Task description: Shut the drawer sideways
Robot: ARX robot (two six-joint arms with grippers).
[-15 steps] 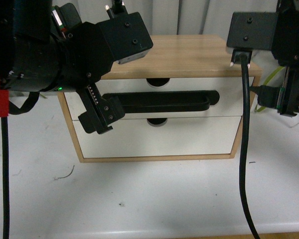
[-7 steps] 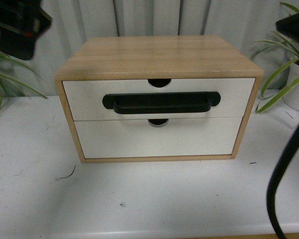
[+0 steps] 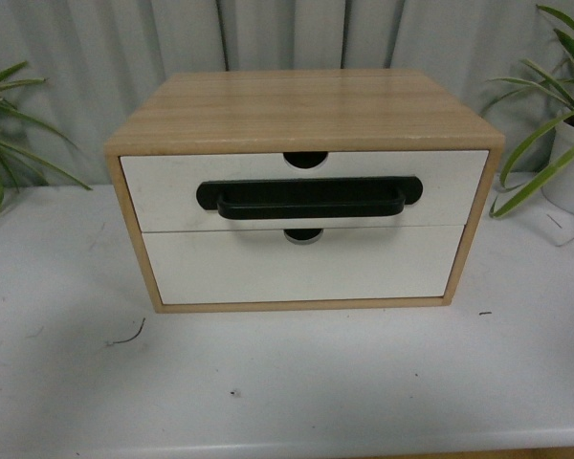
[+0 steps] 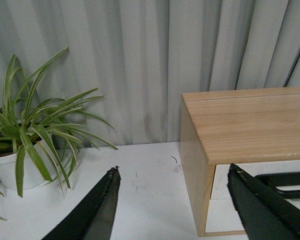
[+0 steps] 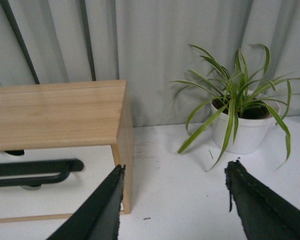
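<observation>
The drawer is the upper one in a light wood cabinet. It has a white front, a long black bar handle and a half-round notch in its top edge. Its front sits flush with the cabinet frame. It also shows in the left wrist view and the right wrist view. Neither arm shows in the front view. My left gripper is open and empty, up off the cabinet's left corner. My right gripper is open and empty, up off the cabinet's right corner.
A plain white drawer front without a handle sits below. Potted plants stand at the left and right of the cabinet on the white table. A grey curtain hangs behind.
Both arms, which filled the sides of the front view a second ago, have pulled up and out of it. The drawer front looks the same throughout.
</observation>
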